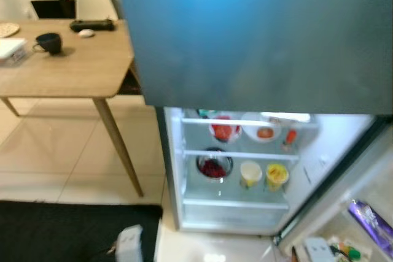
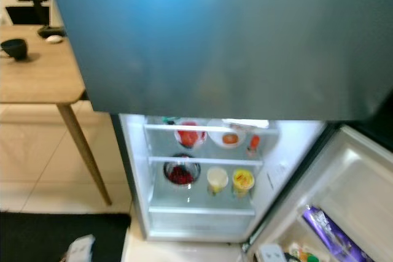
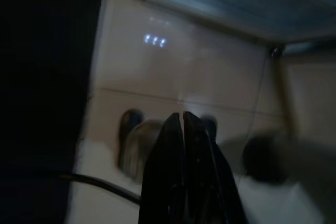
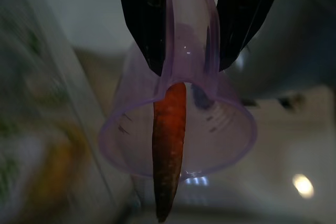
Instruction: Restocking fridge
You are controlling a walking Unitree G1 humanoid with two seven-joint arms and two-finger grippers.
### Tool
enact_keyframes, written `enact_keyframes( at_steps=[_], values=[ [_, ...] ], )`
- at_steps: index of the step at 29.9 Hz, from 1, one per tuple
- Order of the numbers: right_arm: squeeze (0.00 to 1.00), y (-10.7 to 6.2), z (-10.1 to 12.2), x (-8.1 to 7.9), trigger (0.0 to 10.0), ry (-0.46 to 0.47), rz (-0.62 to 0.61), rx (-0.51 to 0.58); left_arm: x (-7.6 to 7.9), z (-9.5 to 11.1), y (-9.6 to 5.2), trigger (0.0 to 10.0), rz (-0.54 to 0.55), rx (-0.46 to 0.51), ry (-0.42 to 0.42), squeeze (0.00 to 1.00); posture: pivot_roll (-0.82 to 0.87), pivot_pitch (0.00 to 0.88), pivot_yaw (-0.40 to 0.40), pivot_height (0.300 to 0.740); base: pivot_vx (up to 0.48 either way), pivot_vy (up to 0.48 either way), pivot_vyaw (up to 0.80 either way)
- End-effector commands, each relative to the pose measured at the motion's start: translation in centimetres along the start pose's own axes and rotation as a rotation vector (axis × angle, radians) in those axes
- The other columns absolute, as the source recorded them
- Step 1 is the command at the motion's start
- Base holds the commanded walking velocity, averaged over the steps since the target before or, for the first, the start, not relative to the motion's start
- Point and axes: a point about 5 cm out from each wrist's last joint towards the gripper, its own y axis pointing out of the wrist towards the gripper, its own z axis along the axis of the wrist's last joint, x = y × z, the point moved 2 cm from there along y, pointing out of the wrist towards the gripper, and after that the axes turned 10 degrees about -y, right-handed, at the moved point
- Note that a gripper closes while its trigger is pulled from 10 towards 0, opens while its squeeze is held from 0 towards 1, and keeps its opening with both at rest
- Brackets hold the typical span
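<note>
The right hand [image 4: 184,51] is clamped on a clear purple cup [image 4: 178,129] with a carrot [image 4: 169,150] in it; its fingers pinch the cup's wall, and the carrot's tip pokes out past the rim. The left hand [image 3: 184,129] is pressed shut and empty, pointing down at the pale floor.

Ahead, the fridge [image 1: 236,170] stands with its door swung out to the right. On its lit shelves sit a bowl of red fruit [image 1: 214,166], a white cup, a yellow cup [image 1: 264,175] and, higher up, a red-filled bowl [image 1: 223,128] and a white bowl [image 1: 264,131]. The bottom shelf [image 1: 233,204] looks free. A worktop [image 1: 61,59] with a dark mug [image 1: 49,42] stands to the left.

The step is likely carrying the cup in to a shelf. To do it well, the cup should be kept mouth up so the carrot does not slide out. The free spot beside the yellow cup or the bottom shelf suits best. The approach should be low and straight, clear of the door.
</note>
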Motion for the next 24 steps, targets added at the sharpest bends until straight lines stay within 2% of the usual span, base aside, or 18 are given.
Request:
enact_keyframes(
  at_steps=[1, 7, 9, 12, 17, 24],
  values=[
    [0.00, -0.2, -0.6, 0.7, 10.0, 0.012, -0.017, -0.016, 0.4, 0.0, 0.1, 10.0, -0.012, -0.008, 0.020, 0.00, -0.10, 0.000, -0.004, 0.740, 0.292, 0.000, 0.00],
    [0.00, -0.2, -0.5, 0.5, 10.0, 0.012, -0.008, -0.011, 0.4, 0.1, 0.2, 10.0, -0.010, -0.007, 0.030, 0.00, -0.10, 0.000, -0.003, 0.740, 0.270, 0.000, 0.00],
    [0.00, -0.2, -0.5, 0.5, 10.0, 0.013, -0.006, -0.010, 0.6, 0.2, 0.2, 10.0, -0.023, -0.004, 0.029, 0.00, -0.10, 0.000, -0.003, 0.740, 0.000, 0.000, 0.00],
    [0.00, -0.2, -0.3, 0.5, 10.0, 0.016, -0.002, 0.002, 0.7, -0.2, 0.2, 10.0, -0.034, -0.034, 0.071, 0.00, -0.10, 0.000, -0.003, 0.740, 0.000, -0.470, 0.00],
    [0.00, -0.2, 0.2, 0.6, 10.0, 0.024, 0.012, 0.026, 0.8, -0.3, 0.2, 10.0, -0.038, -0.038, 0.063, 0.00, -0.10, 0.000, -0.004, 0.740, 0.000, -0.403, 0.00],
    [0.00, 0.0, 1.6, -0.1, 10.0, -0.009, 0.103, 0.091, 1.1, -0.2, 0.3, 10.0, -0.057, -0.027, 0.060, 0.00, -0.10, 0.000, -0.004, 0.740, 0.000, 0.000, 0.00]
  ],
)
